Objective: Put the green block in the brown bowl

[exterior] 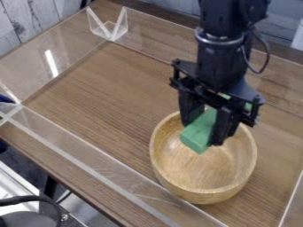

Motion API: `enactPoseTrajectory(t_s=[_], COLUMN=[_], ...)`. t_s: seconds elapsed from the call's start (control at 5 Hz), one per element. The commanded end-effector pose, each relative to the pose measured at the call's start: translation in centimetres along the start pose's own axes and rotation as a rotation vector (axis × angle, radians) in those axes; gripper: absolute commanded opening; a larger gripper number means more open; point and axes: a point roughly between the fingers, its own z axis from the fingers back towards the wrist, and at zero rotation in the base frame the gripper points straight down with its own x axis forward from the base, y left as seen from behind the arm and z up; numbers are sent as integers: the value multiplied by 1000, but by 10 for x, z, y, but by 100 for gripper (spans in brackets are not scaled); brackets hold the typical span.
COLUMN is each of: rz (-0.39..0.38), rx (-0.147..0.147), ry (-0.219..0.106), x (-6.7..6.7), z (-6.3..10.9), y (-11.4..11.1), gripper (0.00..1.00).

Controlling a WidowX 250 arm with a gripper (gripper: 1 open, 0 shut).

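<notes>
The green block (200,130) hangs tilted between the black fingers of my gripper (210,124), which is shut on it. It is held just above the inside of the brown bowl (178,173), near the bowl's far rim. The bowl is round, light-brown wood with a thick rim, and sits on the wooden table at the lower right. The arm comes down from the top of the camera view and hides part of the bowl's far rim.
Clear acrylic walls (71,146) fence the wooden tabletop (95,89) on all sides. A small clear bracket (109,25) stands at the far left corner. A black cable runs beside the arm at the upper right.
</notes>
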Motion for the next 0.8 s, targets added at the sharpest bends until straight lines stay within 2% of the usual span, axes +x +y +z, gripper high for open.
enactPoseTrajectory(t_s=[0.0, 0.6], rz=[-12, -13], rx=[-4, -2], ry=[-25, 7], x=[2, -1], z=[0, -19], y=[-3, 0], gripper=[0, 0])
